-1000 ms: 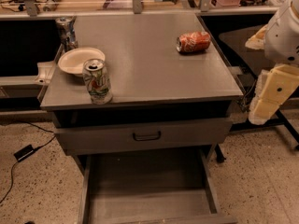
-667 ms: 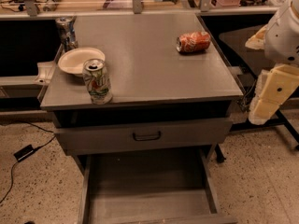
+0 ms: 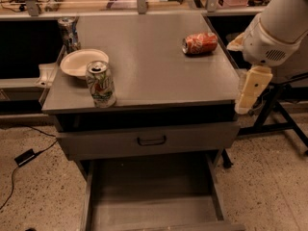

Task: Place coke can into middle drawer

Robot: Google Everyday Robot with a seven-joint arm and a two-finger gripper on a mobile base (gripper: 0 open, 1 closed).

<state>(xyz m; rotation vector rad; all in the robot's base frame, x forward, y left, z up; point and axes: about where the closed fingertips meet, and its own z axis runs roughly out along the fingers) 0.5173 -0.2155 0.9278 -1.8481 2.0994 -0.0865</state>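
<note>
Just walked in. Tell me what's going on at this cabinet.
A one-armed robot is meant to put the coke can into the middle drawer. The can lies on its side on the cabinet top, untouched. The drawer is pulled open below. The pincer hangs beside the cabinet's right edge, apart from the can. A white-green can stands front left, next to a white bowl.

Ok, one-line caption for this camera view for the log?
Coke can lies on its side on the cabinet top, middle drawer open below, gripper beside the cabinet's edge.
</note>
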